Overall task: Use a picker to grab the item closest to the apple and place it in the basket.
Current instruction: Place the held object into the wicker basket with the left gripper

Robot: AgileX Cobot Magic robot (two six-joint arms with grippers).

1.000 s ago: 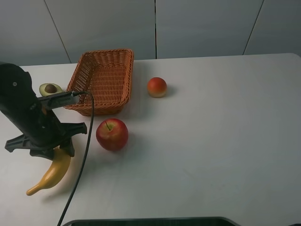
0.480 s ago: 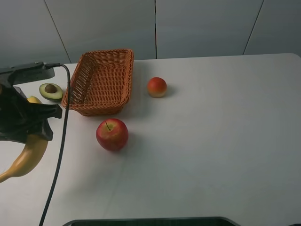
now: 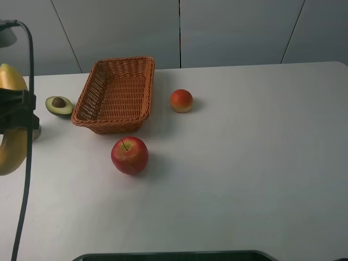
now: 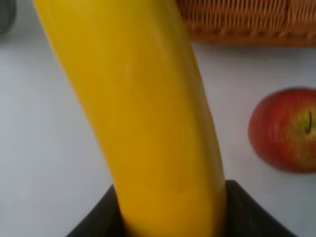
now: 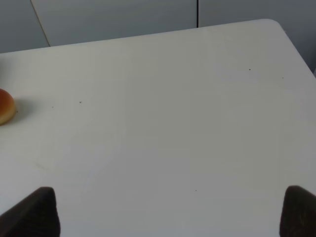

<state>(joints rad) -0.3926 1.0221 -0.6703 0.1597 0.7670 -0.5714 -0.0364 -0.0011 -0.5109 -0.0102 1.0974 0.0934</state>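
Item in hand: banana [image 3: 12, 142], clamped across its middle by my left pincer [image 3: 16, 110] and held in the air at the tabletop's left edge, well apart from the apple [image 3: 129, 155]; carry step, next likely needing a swing over the basket [image 3: 142, 103], then release.

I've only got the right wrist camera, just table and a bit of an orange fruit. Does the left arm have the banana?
Observer: Yes, the left fingers are shut on the banana, held above the table at the high view's far left.
Operator: Anything in the basket?
Observer: No, the basket is empty.
Operator: Where's the apple?
Observer: The apple rests on the table just in front of the basket.
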